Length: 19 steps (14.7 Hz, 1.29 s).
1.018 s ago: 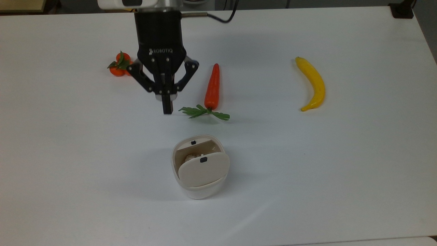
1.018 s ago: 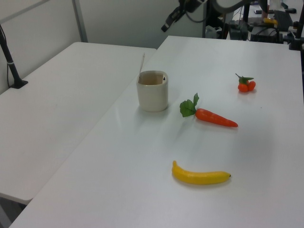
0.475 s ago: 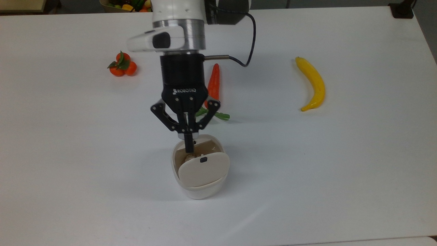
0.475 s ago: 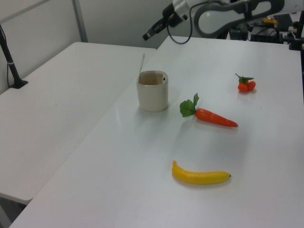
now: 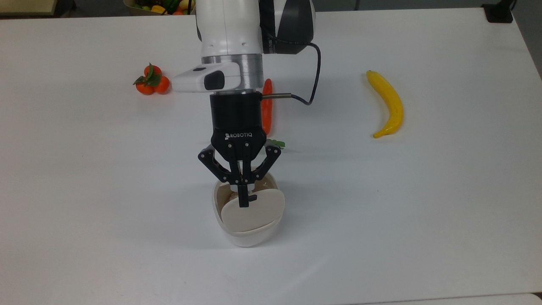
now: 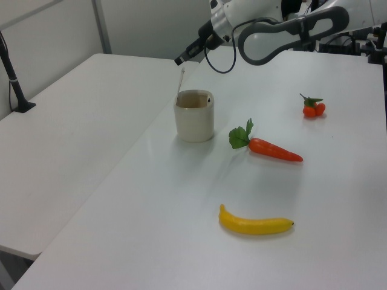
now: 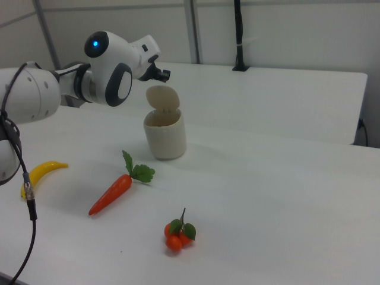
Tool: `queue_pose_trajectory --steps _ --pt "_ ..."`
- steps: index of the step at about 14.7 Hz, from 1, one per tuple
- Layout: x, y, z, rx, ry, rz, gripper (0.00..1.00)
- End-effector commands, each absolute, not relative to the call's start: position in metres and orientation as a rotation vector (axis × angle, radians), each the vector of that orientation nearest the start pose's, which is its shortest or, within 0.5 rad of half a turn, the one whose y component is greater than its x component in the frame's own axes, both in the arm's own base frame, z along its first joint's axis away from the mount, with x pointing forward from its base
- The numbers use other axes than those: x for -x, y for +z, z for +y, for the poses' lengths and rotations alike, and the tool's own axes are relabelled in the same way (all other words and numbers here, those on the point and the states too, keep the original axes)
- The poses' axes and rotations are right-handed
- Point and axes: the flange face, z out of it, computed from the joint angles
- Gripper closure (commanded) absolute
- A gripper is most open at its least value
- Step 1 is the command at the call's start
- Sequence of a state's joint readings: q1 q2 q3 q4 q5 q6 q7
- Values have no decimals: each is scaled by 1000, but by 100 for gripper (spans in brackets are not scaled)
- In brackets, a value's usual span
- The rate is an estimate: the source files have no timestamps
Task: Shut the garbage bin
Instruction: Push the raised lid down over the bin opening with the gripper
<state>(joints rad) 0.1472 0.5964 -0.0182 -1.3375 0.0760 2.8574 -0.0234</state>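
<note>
The arm reaches in from the top view's upper edge, with the gripper pointing down over the garbage bin. Its fingers are pressed together and hold nothing; their tip is near the upper edge of the raised beige lid. The bin stands at mid-table with its lid upright. A carrot lies just beyond it, partly hidden by the arm; tomatoes and a banana lie well apart.
</note>
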Motion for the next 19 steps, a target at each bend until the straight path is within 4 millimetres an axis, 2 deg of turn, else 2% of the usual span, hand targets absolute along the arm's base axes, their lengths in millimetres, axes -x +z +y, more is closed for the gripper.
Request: queue_pose_trajectory --steps 1,4,7,10,13,19 --pt "-767 486 104 2730 -1348 -141 100" --pt "-763 488 100 2740 -1344 -144 100" --pt "-752 485 98 2769 -1307 -158 100" --pt "-734 488 83 2803 -1264 -144 100" --pt "-727 490 79 2842 -1189 -145 100" --pt "-721 465 80 2938 -976 -169 100"
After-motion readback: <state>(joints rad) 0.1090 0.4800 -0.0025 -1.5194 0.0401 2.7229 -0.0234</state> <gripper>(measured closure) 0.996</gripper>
